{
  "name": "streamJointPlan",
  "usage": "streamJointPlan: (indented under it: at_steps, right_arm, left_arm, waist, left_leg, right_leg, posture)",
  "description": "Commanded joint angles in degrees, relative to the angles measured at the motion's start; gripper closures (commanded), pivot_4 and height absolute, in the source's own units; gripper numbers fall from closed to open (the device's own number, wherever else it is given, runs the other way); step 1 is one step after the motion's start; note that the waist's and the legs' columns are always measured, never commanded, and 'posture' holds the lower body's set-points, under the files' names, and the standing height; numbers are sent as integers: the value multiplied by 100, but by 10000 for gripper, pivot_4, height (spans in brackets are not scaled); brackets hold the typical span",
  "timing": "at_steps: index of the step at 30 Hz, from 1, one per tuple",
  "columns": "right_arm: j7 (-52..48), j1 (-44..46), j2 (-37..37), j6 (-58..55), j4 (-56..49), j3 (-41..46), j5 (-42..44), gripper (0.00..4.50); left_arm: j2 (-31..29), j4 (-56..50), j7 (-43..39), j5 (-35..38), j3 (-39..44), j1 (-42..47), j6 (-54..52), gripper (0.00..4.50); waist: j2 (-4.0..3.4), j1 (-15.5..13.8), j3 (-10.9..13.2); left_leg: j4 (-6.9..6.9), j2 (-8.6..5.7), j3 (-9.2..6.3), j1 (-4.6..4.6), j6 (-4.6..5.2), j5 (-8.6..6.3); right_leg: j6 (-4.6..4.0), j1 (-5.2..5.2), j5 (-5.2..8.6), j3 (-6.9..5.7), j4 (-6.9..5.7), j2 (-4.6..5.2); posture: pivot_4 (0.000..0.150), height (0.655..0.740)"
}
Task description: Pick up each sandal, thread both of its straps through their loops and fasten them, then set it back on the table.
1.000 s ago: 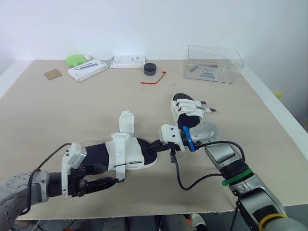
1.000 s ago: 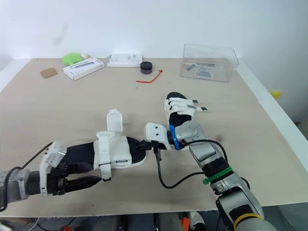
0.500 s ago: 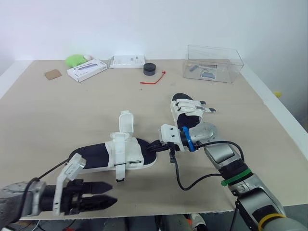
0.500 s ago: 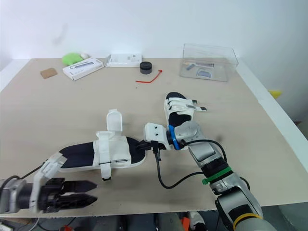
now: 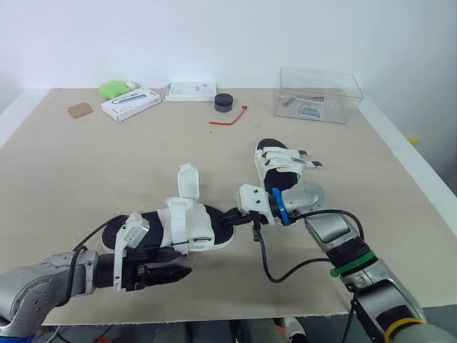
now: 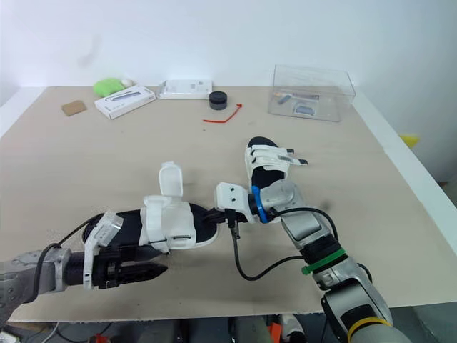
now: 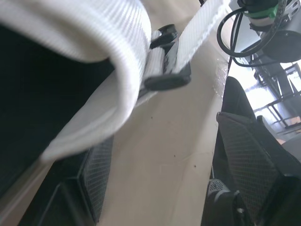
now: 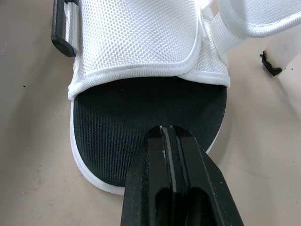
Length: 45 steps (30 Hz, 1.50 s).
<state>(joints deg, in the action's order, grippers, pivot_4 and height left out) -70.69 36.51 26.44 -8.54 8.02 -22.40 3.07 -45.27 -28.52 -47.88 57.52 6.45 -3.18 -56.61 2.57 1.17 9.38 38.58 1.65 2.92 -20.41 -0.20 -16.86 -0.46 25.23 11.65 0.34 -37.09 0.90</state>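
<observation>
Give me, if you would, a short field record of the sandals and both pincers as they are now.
near sandal: flat on the table, one strap standing up loose
far sandal: flat on the table, beyond the right arm
left pincer: open, low beside the near sandal's strap side, gripping nothing
right pincer: shut, tip on the near sandal's toe end
far edge: clear box, puck, red tie

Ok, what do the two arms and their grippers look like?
Right arm: silver-grey, with blue ring, green band, yellow band, looping black cable. Left arm: grey, black wire. Each has a white camera block. Right gripper and left gripper: black, the left's pads mesh-textured.
</observation>
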Motion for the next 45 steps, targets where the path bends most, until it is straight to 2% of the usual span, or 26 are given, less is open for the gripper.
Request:
streamJointPlan:
  at_steps: [1,8,12,16,20,25,35,39,41,43,45]
  right_arm:
    - [-1,-113,66,-76,-79,-97,-93,45000]
    - [12,-128,86,-68,-84,-86,-100,45000]
    - [4,-123,85,-38,-57,-92,-107,45000]
    - [-6,-85,58,6,10,-111,-115,45000]
    - [-5,-48,24,37,62,-130,-123,45000]
    - [-10,-80,43,61,61,-129,-124,45000]
    - [37,-93,42,8,16,-129,-135,45000]
    - [51,-104,61,-17,-8,-117,-131,45000]
    - [55,-119,84,-15,-12,-112,-130,45000]
    - [58,-126,94,-14,-16,-112,-131,45000]
    - [63,-123,95,-24,-19,-113,-129,45000]
  left_arm:
    - [-97,-65,-57,61,118,225,21,9645]
    - [-840,-374,-524,278,532,-469,-228,9645]
    - [-993,-392,-656,234,752,-731,-120,9645]
    - [-884,-330,-534,250,921,-582,0,9645]
    - [-582,-252,-335,78,848,-282,304,9645]
    - [-472,-261,-317,12,726,-192,351,9645]
    - [-113,-100,-321,-303,-125,192,369,9645]
    - [-189,23,-388,-599,-255,137,468,26904]
    - [-280,35,-509,-737,-280,28,547,37806]
    - [-336,-19,-611,-773,-284,-85,597,44826]
    - [-400,-138,-699,-790,-297,-256,639,44826]
  waist:
    - [0,0,0]
    - [-1,4,1]
    - [-1,3,1]
    - [-2,3,1]
    - [3,3,-1]
    - [2,8,0]
    - [2,4,-1]
    - [2,5,-1]
    - [2,6,-1]
    - [1,4,-1]
    - [2,5,-1]
  left_leg:
    - [0,1,-1,0,0,0]
    - [-4,4,1,-2,3,-3]
    - [-5,2,0,-3,5,-5]
    - [-4,2,-2,-2,3,-3]
    - [-5,1,-1,-2,3,-3]
    - [-5,2,-1,-2,3,-4]
    - [-3,1,-1,-2,3,-3]
    - [-4,2,-1,-1,3,-3]
    - [-4,2,-1,-1,3,-3]
    - [-4,2,-1,-1,3,-3]
    - [-3,2,-1,-1,3,-3]
  right_leg:
    - [0,0,0,-1,0,-1]
    - [1,5,11,0,0,-1]
    - [-1,5,15,-2,1,3]
    - [0,4,14,-7,0,3]
    - [-1,4,13,-5,0,2]
    - [-3,4,12,-3,0,1]
    - [0,2,9,-2,0,0]
    - [0,2,10,-2,0,-1]
    - [0,2,10,-2,0,-2]
    - [0,2,10,-2,0,-1]
    - [0,2,10,-3,0,1]
  posture:
    - [1500,7400]
    - [1500,7400]
    - [1500,7400]
    - [1500,7400]
    - [1500,7400]
    - [1500,7400]
    - [1500,7400]
    - [1500,7400]
    - [1500,7400]
    - [1500,7400]
    - [1500,7400]
